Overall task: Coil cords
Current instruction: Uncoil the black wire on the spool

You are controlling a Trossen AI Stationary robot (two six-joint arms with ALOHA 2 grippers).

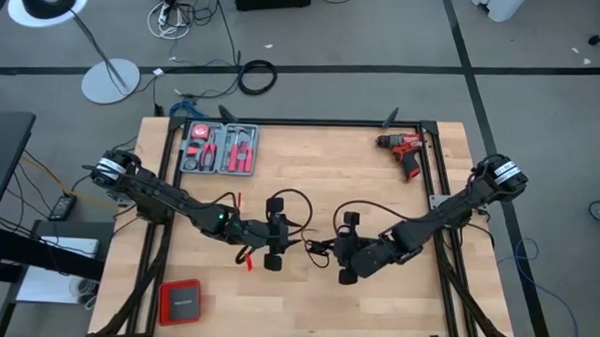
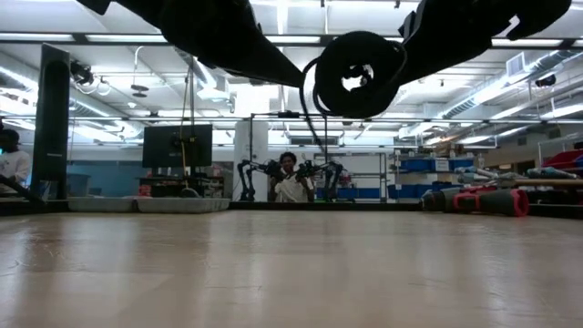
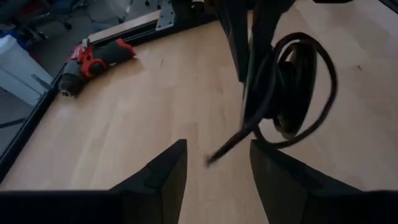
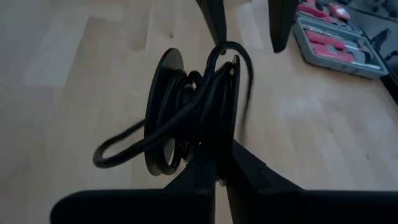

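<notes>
The right gripper (image 4: 214, 168) is closed on the black spool of coiled black cord (image 4: 193, 112), with its fingers pinching the spool's rim. The coil hangs above the wooden table (image 1: 320, 179), clear of the surface. One loop bulges out from the side of the bundle.

The left gripper (image 3: 214, 168) faces the coil from just beside it, with its fingers spread apart and nothing between them. A loose cord end points into the gap ahead of these fingers.

A red drill (image 1: 409, 152) lies on the table well beyond the right gripper. An open tool case (image 1: 219, 149) lies well beyond the left gripper.
</notes>
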